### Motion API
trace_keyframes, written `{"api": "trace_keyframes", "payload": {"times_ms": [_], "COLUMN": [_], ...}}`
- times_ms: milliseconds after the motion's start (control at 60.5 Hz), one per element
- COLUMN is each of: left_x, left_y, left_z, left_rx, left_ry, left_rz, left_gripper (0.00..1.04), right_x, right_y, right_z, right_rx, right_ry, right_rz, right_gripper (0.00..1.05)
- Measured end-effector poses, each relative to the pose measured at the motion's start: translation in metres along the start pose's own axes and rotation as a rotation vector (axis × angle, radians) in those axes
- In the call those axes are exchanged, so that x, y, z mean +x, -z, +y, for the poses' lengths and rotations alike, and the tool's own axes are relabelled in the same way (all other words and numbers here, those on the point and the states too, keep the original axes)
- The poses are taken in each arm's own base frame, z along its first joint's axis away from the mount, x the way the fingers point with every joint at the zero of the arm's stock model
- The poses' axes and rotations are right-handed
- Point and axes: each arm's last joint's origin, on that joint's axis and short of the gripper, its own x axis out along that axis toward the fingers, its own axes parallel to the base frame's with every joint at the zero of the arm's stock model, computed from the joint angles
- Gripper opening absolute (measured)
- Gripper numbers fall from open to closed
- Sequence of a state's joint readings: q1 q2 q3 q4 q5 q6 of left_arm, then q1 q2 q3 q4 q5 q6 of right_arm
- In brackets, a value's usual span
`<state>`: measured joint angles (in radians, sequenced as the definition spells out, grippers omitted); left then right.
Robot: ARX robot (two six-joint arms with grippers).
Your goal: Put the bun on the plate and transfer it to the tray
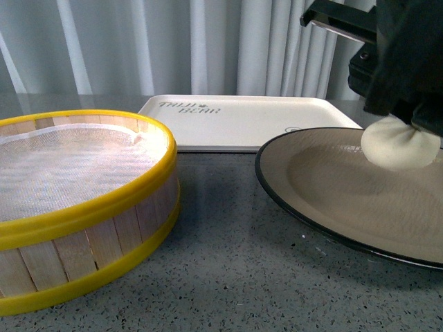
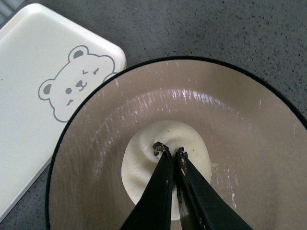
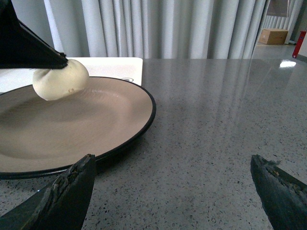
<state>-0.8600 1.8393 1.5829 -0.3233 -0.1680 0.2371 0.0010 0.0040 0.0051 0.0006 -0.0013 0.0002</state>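
Pinching the bun (image 2: 144, 165) by its twisted top with the left gripper (image 2: 169, 151), clamped tight on the dough. Dangling it low over the plate (image 1: 325, 183), at the right of the front frame. Gripped by the knot, probably so as to lower it without crushing the soft body.

Looking straight down from the left wrist: centred over the beige well, but no telling whether touching. Seen side-on from the right wrist: seemingly just clear of the surface, shadow underneath.

Spread wide and empty, the right gripper (image 3: 171, 160), low over the table (image 1: 242, 270) near the plate's rim, likely placed to take the plate next. Just behind the plate, the tray (image 1: 242, 121). At lower left, the steamer basket (image 1: 90, 207), only bare mesh inside.
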Motion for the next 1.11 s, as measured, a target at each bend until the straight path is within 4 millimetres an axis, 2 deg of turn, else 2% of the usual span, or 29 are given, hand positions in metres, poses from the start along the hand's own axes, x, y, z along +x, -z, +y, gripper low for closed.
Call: {"api": "trace_keyframes", "payload": {"times_ms": [248,677,810,1107], "left_x": [0.018,0.028,0.029,0.026], "left_y": [0.008,0.015,0.017,0.012], "left_z": [-0.016,-0.008,-0.010,-0.005], "left_rx": [0.097,0.120,0.118,0.071], "left_ry": [-0.014,-0.079,-0.056,-0.026], "left_rz": [0.048,0.077,0.093,0.098], "left_gripper": [0.04,0.04,0.28,0.71], "right_x": [0.000,0.000,0.000,0.000], "right_y": [0.000,0.000,0.000,0.000], "right_z": [0.000,0.000,0.000,0.000], "right_rx": [0.000,0.000,0.000,0.000], "right_ry": [0.000,0.000,0.000,0.000], "right_rz": [0.000,0.000,0.000,0.000], "right_gripper": [0.96,0.96,0.96,0.96]}}
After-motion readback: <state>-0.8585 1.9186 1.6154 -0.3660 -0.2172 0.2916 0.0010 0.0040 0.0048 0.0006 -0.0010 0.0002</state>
